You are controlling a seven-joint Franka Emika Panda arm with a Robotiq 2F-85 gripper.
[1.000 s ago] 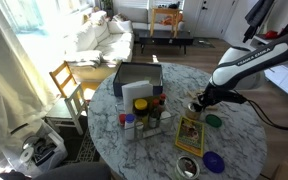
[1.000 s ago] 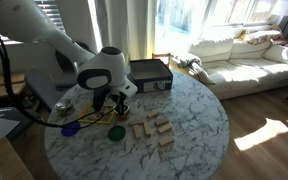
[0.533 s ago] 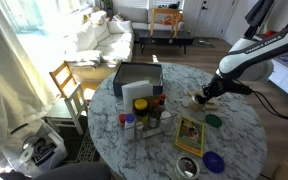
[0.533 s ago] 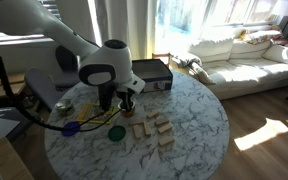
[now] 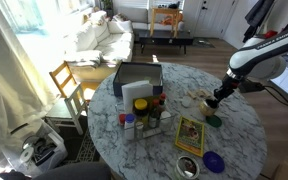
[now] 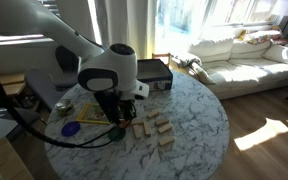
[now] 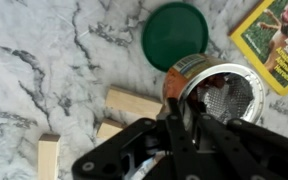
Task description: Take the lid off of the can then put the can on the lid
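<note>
1. Exterior view, facing the arm across the table:
   - One round marble table (image 5: 109, 150) is recorded.
   - One green lid (image 5: 215, 121) is lying flat on it, near the edge.
   - The gripper (image 5: 216, 100) is held just above the lid. The can is seen here, held in the fingers.
   - One booklet (image 5: 190, 135) and one blue-purple disc (image 5: 214, 160) are noted near the lid.
   - One dark box (image 5: 139, 78) is set at the table's far edge. The small bottles (image 5: 134, 122) in front of it are too small to be counted.

2. Exterior view, from behind the arm:
   - The gripper (image 6: 119, 116) is pointed down over the table (image 6: 189, 105).
   - The lid is seen just below the gripper; the can is hidden by the arm.
   - Wooden blocks (image 6: 156, 128) are lying just beside the gripper. At least four are seen, but the exact count cannot be fixed.
   - One blue-purple disc (image 6: 71, 128) is noted on the far side of the gripper from them.

3. Wrist view:
   - One lid (image 7: 175, 35) is seen flat on the marble.
   - One can (image 7: 219, 92) is seen, open, with a pale rim and a tan side.
   - The can's edge meets the lid's edge in the picture. Contact cannot be judged.
   - The gripper (image 7: 189, 110) is clamped on the can's wall at the rim.
   - Three wooden blocks (image 7: 134, 102) are counted beside the can.
   - One booklet (image 7: 279, 30) is noted near the lid.
</note>
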